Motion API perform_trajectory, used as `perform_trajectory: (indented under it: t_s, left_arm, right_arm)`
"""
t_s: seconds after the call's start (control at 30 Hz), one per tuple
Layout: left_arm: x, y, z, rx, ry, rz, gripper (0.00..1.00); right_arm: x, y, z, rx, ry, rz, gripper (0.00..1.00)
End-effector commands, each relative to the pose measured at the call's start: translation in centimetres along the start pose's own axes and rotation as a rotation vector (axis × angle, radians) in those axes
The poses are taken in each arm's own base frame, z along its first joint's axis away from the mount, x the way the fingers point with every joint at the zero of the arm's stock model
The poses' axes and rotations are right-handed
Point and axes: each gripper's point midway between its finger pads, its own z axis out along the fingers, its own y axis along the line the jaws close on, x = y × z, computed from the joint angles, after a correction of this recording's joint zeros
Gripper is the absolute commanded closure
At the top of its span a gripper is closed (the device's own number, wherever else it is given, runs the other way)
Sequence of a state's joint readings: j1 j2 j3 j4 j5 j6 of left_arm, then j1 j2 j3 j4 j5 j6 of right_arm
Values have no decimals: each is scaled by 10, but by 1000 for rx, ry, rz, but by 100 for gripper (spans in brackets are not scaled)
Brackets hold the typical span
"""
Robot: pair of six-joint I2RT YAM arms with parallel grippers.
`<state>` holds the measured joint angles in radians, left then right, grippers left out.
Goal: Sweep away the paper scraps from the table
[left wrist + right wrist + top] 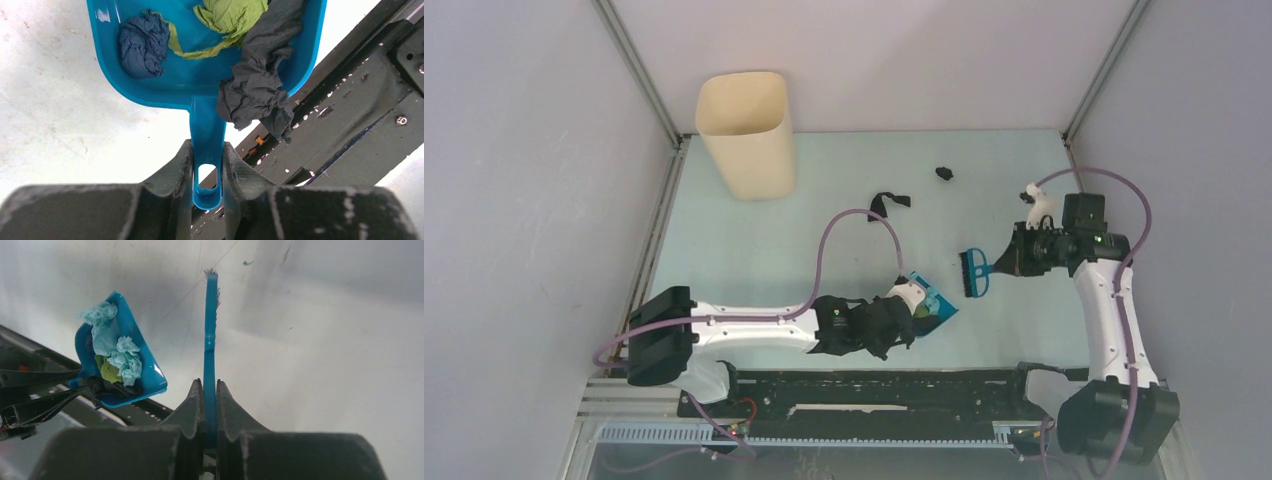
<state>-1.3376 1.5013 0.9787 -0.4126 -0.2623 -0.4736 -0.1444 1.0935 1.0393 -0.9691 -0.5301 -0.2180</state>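
My left gripper (207, 150) is shut on the handle of the blue dustpan (195, 80), held near the table's front edge (932, 305). In the pan lie a dark blue scrap (142, 45), a green scrap (227, 17) and a dark grey scrap (257, 85) that hangs over the rim; the right wrist view also shows light blue scraps (117, 352) in it. My right gripper (210, 385) is shut on the blue hand brush (974, 272), held right of the pan. Two black scraps lie on the table: a strip (889, 203) and a small wad (945, 173).
A beige bin (746, 135) stands at the table's back left. The pale table (754, 250) has a metal frame rail along its left edge. A black rail (874, 385) runs along the near edge under the pan.
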Motion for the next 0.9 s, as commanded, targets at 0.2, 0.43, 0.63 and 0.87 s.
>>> perform_trajectory:
  t_s: [0.2,0.43,0.63,0.87]
  left_arm:
    - [-29,18,-30,-51,-18,-40,99]
    - [-49,53,-46,-85,-36,-127,99]
    - [-84,85,-62,-134,-74,-149,99]
    - [-127,116,-78,-171,-106,-176,99]
  right_arm:
    - [-13,22,8,-265,-182,105,100]
    - [-11,13,11,-297,-214,153,100]
    - [-12,4,12,-307,-222,185,100]
    - [-13,4,8,-298,-239,173,100]
